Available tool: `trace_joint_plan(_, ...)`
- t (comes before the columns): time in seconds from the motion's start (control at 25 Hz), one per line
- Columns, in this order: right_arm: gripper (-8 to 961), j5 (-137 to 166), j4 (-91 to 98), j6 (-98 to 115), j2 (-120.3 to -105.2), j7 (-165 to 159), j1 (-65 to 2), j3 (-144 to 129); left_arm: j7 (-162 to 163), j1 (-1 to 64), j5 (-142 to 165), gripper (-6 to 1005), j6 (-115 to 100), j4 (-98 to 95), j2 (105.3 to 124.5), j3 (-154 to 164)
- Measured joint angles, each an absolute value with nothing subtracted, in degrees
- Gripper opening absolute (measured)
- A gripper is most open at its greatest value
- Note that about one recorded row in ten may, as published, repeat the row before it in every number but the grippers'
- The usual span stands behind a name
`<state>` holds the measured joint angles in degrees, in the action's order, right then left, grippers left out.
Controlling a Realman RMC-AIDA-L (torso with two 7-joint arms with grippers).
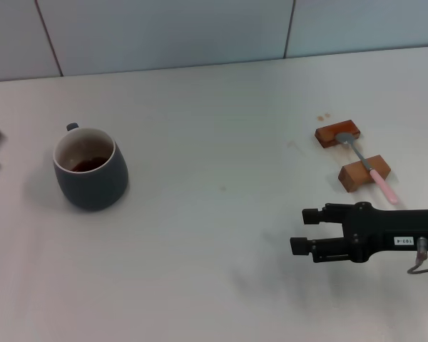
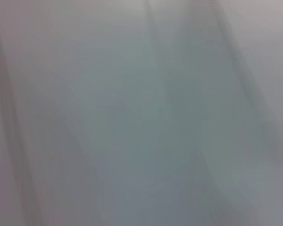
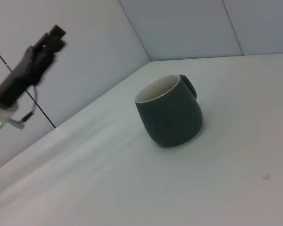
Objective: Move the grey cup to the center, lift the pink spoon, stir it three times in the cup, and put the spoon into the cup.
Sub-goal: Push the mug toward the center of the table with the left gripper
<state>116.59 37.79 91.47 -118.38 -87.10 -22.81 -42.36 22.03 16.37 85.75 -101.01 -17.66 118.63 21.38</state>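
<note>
- Cup (image 1: 91, 169) stands upright on the left of the table (image 1: 214, 235), brown liquid inside, well apart from both grippers.
- Spoon (image 1: 366, 166) lies across two wooden blocks (image 1: 364, 173), just beyond the right gripper (image 1: 304, 229), whose fingers are spread and empty.
- Left gripper (image 3: 54, 38) is raised at the left edge; its fingers are mostly open; whether they are moving cannot be told.

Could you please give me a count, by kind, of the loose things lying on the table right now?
Cups: 1, the grey cup, standing upright on the robot's left side.
Spoons: 1, the pink spoon, resting across the blocks.
Wooden blocks: 2, one under the spoon's bowl, one under its handle.
Total: 4
</note>
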Motion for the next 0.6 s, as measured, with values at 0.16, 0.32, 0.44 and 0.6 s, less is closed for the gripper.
trace_joint_plan(0.16,837,116.6,37.7,91.5,-118.39,-87.1,-22.8,-42.5,-8.2,19.7,81.0,467,-91.0,-5.6,118.77,14.0)
trace_joint_plan(0.32,837,116.6,37.7,91.5,-118.41,-87.1,-22.7,-42.5,-32.7,24.0,80.3,297,-78.8,3.8,118.96,8.6)
trace_joint_plan(0.44,837,116.6,37.7,91.5,-118.46,-87.1,-22.7,-42.5,-43.6,26.8,80.3,196,-70.5,8.2,119.10,4.5)
trace_joint_plan(0.6,838,116.6,37.7,91.9,-118.47,-87.1,-22.8,-42.5,-48.3,28.0,80.4,64,-65.9,10.2,119.13,2.0)
